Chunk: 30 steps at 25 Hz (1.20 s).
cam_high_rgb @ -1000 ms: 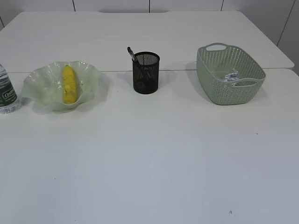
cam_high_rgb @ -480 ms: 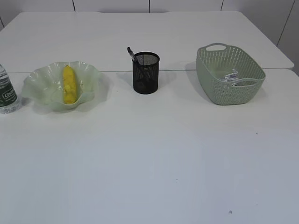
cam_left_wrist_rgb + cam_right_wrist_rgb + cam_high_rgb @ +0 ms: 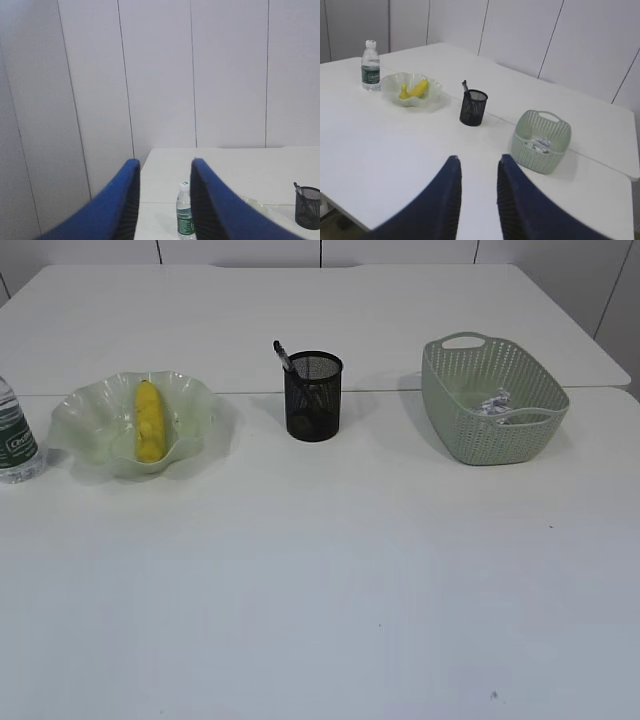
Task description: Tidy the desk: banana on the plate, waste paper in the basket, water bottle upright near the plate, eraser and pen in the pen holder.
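white panelled walls behind a plain white bench (image 3: 320, 570), two tabletops butted together with a seam running behind the pen holder (image 3: 313, 396).

change over the last second: none on the bench. every item sits exactly where it did a moment ago, and neither arm has entered the exterior view. reads as tidying done, arms high and back but still moving.

landmark: the pen holder, black wire mesh, upright.
- pen (image 3: 282, 354) stands in it, tip poking over the left rim. eraster-sized things cannot be made out through the mesh; eraser not seen anywhere on the bench.
- left of the pen holder: plate (image 3: 190, 400), pale green glass with ruffled rim, banana (image 3: 148, 422) lying in its hollow, yellow, lightly speckled.
- further left of the pen holder, just beside the plate: water bottle (image 3: 14, 440), upright, white cap, dark green label, cut by the frame edge.
- right of the pen holder, well apart: basket (image 3: 470, 430), sage green, perforated, with the waste paper (image 3: 495, 402) crumpled inside it.

left gripper (image 3: 162, 172): blue jaws partly apart, nothing between them, bottle visible far below through the gap.
right gripper (image 3: 477, 167): jaws partly apart, holding nothing, raised well clear of the bench.

judgement: four of five placements confirmed; the eraser is presumably in the pen holder.
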### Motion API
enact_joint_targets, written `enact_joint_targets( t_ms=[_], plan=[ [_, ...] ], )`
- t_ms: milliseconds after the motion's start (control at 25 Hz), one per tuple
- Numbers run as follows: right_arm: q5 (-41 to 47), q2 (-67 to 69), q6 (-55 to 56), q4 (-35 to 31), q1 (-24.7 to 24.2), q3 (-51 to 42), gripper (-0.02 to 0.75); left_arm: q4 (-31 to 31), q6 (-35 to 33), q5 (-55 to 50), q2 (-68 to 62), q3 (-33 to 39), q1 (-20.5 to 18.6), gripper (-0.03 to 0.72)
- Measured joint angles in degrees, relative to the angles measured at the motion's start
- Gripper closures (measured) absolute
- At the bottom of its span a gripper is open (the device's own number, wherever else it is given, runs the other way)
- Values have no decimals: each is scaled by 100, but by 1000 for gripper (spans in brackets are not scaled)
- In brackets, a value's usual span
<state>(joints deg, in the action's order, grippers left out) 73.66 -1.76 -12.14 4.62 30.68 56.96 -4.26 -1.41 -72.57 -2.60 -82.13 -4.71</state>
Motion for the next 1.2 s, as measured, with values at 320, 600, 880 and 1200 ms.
enact_joint_targets(
  t_ms=[320, 600, 880, 1200],
  plan=[
    [0, 0, 0, -462, 0, -1061, 545, 339, 0, -3, 223, 1029, -12, 454],
    [0, 0, 0, -817, 0, -1919, 546, 970, 0, -3, 223, 1861, -135, 454],
    [-737, 10, -24, -1142, 0, -2633, 546, 1039, 0, -3, 223, 2338, -145, 454],
    [-737, 21, -34, -1255, 0, -2806, 546, 1027, -106, -3, 223, 3055, -145, 454]
  ],
)
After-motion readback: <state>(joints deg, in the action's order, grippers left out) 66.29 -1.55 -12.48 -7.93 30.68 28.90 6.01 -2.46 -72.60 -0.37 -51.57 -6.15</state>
